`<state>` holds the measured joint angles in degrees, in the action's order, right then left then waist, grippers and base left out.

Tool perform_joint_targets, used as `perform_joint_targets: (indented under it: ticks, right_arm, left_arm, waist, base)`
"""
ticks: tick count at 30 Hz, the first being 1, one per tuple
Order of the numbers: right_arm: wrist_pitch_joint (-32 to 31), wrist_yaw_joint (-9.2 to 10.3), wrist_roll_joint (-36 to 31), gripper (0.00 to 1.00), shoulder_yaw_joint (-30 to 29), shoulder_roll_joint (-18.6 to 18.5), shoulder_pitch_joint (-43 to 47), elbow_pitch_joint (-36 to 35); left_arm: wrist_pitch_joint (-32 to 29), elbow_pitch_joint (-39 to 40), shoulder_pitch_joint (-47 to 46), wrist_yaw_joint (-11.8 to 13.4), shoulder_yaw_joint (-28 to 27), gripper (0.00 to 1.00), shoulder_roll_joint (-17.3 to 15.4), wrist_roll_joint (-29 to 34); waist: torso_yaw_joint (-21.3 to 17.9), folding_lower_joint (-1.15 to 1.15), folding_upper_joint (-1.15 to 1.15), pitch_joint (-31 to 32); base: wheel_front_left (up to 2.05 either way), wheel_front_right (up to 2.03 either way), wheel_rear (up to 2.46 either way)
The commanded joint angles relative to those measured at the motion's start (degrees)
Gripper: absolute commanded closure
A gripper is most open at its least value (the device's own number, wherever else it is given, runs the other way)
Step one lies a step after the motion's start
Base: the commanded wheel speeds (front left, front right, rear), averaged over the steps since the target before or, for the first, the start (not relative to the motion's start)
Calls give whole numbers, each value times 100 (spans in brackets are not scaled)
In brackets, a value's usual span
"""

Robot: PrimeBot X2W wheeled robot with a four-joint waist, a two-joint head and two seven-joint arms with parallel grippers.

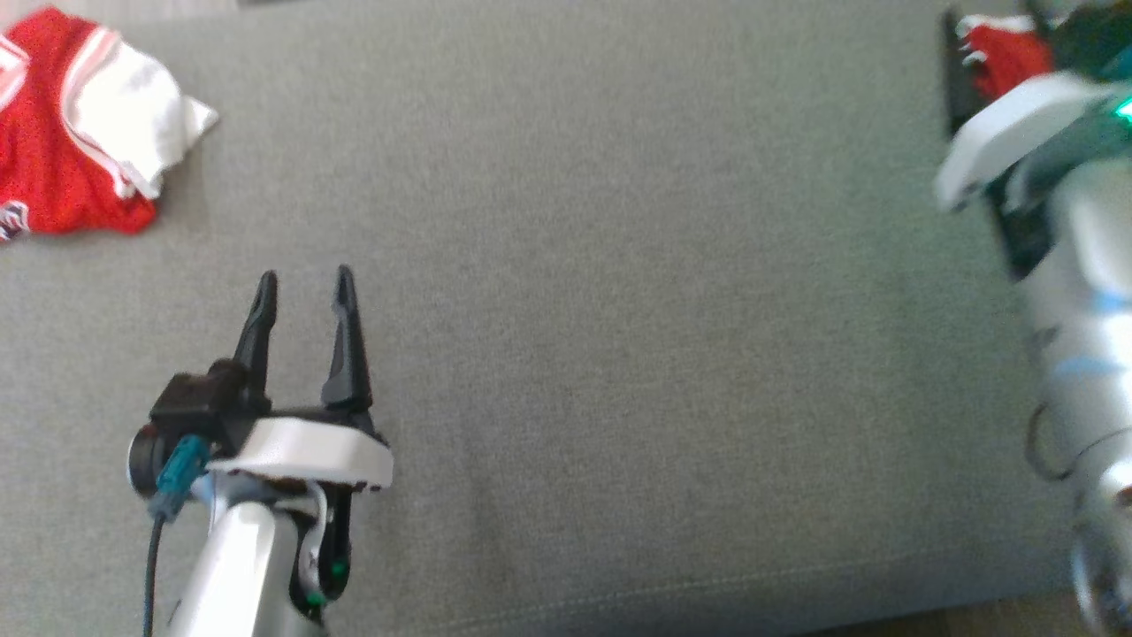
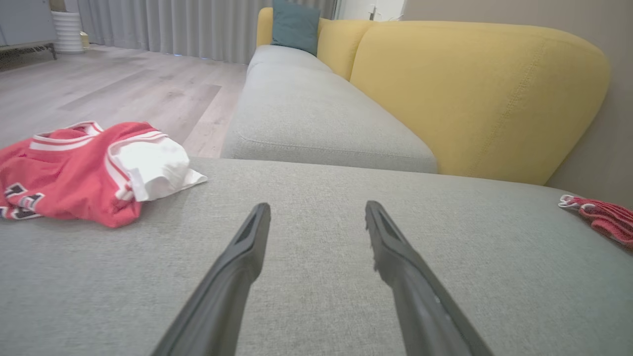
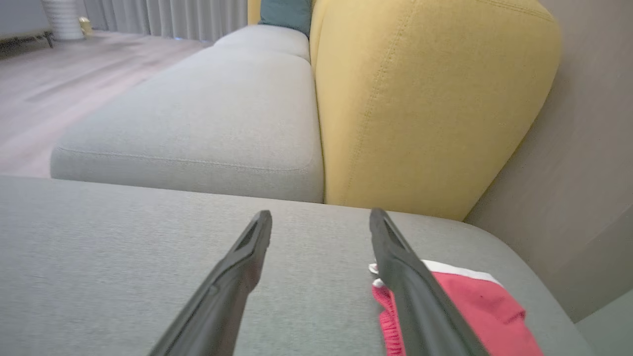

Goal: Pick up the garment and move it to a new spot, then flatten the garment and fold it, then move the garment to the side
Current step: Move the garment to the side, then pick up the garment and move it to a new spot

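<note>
Rumpled garment (image 1: pixel 49 172) (on woven cushion (image 1: pixel 619 354))

Right arm (image 1: pixel 1070 292) blurred, jersey (image 1: pixel 62 168) cut by left edge, red garment (image 3: pixel 474 306) partly behind a tool finger (image 3: pixel 420 296)

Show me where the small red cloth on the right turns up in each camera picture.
Head view: the red cloth sits at the top right corner.
Left wrist view: the red cloth lies at the far right edge.
Right wrist view: the red cloth lies at the bottom right.
Shared landmark: the grey seat cushion under it.
</note>
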<state>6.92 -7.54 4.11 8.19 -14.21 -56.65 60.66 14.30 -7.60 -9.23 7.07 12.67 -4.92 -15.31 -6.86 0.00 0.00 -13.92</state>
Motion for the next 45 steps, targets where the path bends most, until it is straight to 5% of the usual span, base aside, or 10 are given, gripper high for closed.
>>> perform_joint_targets:
  ticks: [1, 13, 23, 29, 45]
  right_arm:
    - [190, 5, 152, 0, 195, 175, 138, -239]
    - [770, 5, 1004, 0, 317, 830, 1989, -1486]
    - [746, 5, 486, 0, -461, 1082, 4090, -3388]
    - [526, 5, 539, 0, -405, 1130, 5015, -4365]
    - [193, 5, 733, 0, -70, 1133, 5478, -4949]
  left_arm:
    - [68, 104, 58, 20, -257, 0, -11, -33]
    - [69, -197, 898, 85, -520, 0, 134, -63]
    - [70, -94, 1412, 143, -423, 0, 190, -136]
    - [70, -88, 1528, 142, -425, 0, 197, -150]
    - [70, -157, 1485, 137, -420, 0, 203, -107]
  waist:
    - [10, 0, 0, 384]
    - [215, 0, 0, 1258]
    - [438, 0, 0, 1560]
    - [486, 0, 0, 1614]
    - [408, 0, 0, 1652]
  base:
    - [0, 0, 0]
    - [0, 0, 0]
    - [0, 0, 0]
    - [0, 0, 0]
    - [0, 0, 0]
